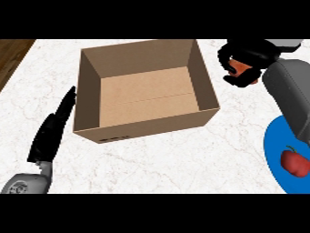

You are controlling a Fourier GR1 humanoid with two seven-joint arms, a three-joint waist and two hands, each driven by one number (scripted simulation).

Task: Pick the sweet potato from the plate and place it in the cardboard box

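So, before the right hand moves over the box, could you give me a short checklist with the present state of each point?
1. Sweet potato held in right hand, fingers curled round it: ok.
2. Sweet potato lifted off the blue plate: ok.
3. Hand above the cardboard box opening: not ok, it is beside the box's right wall.
4. Box open, nothing visible inside: ok.
5. Left hand out of the path, flat at the box's left: ok.
6. Red item on the plate undisturbed: cannot tell.
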